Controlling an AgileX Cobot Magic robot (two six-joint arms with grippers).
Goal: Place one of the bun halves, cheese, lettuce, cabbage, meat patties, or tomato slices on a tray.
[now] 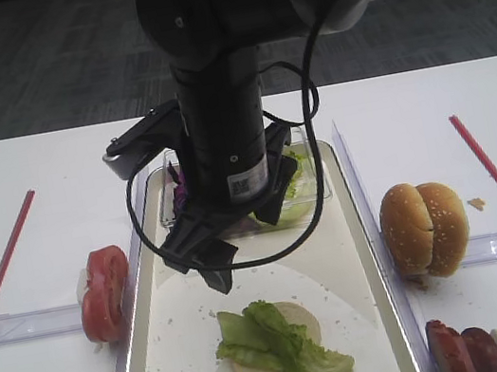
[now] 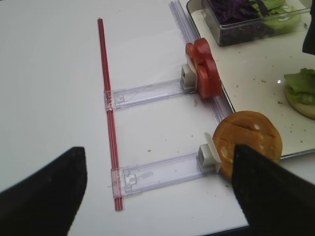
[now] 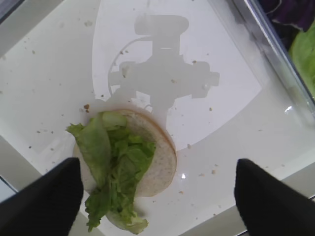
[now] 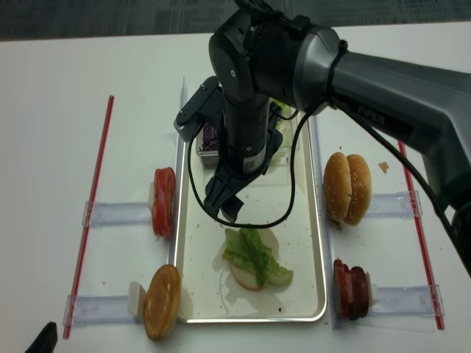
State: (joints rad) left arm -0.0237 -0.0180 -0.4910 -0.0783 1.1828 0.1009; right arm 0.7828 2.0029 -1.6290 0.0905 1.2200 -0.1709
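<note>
On the white surface (image 1: 24,168) lies the tray (image 1: 361,253); the lettuce (image 1: 271,341) rests on a pale bun half (image 1: 300,316) there. The right end effector (image 1: 206,261) hovers near them, spread wide, holding nothing; the left end effector (image 2: 157,189) is likewise open and empty.

Right gripper (image 3: 157,196) is pointed straight down with jaws spread wide, nothing held. Left gripper (image 2: 157,191) is likewise held wide apart, empty.

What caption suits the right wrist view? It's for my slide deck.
Open right gripper hovering near the lettuce lying on a pale bun half on the crumb-speckled tray.
</note>
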